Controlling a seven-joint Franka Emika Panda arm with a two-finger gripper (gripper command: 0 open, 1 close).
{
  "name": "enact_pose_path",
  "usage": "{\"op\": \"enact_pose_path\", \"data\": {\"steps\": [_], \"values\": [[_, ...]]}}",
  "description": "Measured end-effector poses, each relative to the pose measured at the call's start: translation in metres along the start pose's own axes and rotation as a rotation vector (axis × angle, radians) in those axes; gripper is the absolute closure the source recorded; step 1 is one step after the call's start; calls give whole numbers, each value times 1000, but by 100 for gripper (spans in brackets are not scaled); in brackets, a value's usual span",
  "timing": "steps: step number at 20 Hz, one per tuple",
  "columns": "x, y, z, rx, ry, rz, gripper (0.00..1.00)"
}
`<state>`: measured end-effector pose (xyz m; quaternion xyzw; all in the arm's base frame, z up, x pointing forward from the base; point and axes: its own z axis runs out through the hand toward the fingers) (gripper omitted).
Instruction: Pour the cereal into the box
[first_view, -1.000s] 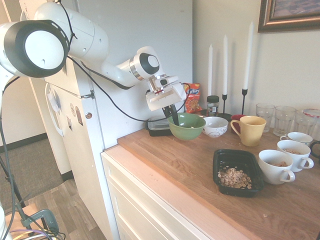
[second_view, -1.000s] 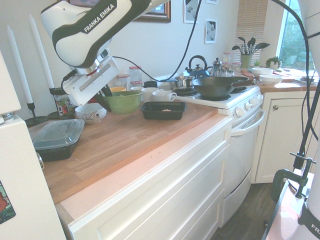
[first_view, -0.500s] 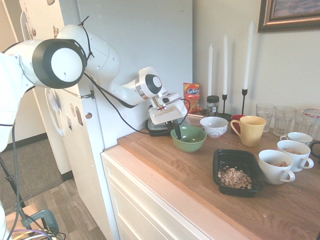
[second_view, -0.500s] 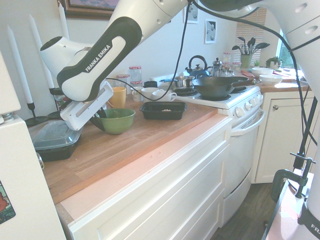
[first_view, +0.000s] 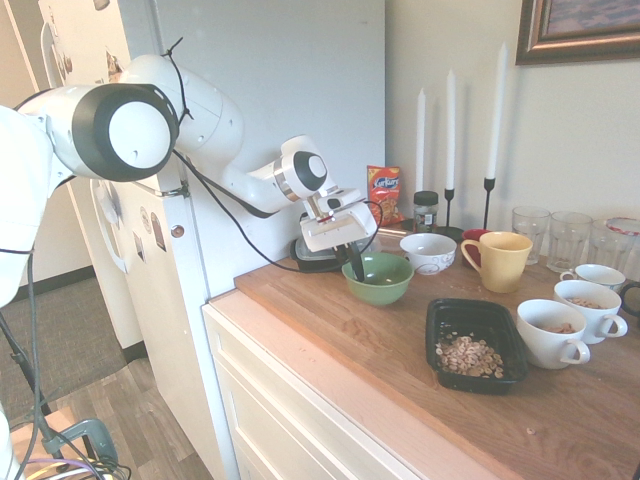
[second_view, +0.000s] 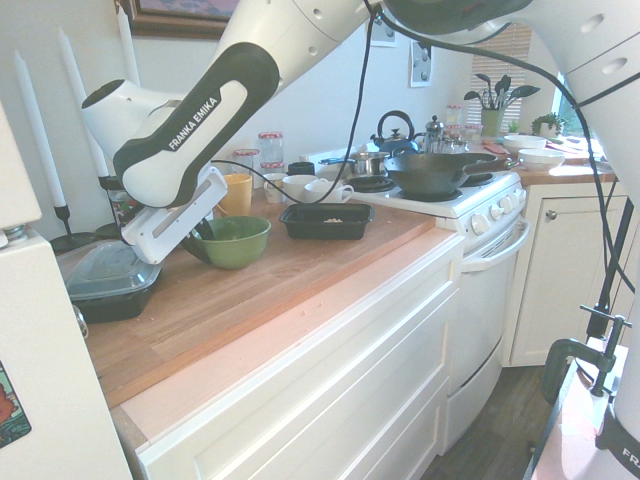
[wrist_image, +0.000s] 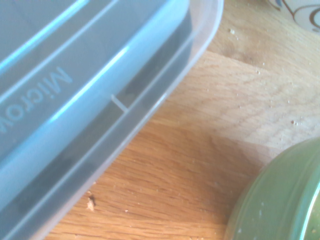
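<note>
The gripper (first_view: 358, 268) is pinching the green bowl (first_view: 384, 291) with its 2 fingers, by the rim (a good spot, as the bowl is probably being stiff and slippery). The cereal (first_view: 470, 357) is lying in the black box (second_view: 327, 230), likely being light and crumbly. The box is pointing longways along the counter (second_view: 262, 285), toward the stove (second_view: 478, 222).

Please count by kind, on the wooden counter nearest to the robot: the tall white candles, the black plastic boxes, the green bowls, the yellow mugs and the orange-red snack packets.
Tall white candles: 3
Black plastic boxes, one open and one lidded: 2
Green bowl: 1
Yellow mug: 1
Orange-red snack packet: 1
Total: 8
</note>
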<state>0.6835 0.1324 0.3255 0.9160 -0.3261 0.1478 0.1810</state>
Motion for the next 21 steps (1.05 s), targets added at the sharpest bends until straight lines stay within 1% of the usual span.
{"op": "enact_pose_path", "data": {"steps": [6, 9, 13, 18, 21], "values": [[6, 8, 0, 13, -40, 34, 0], [10, 14, -4, 35, -83, 42, 0], [21, 29, -18, 83, -162, 55, 0], [39, 63, -53, 148, -302, 82, 0], [50, 82, -69, 184, -358, 97, 0]]}}
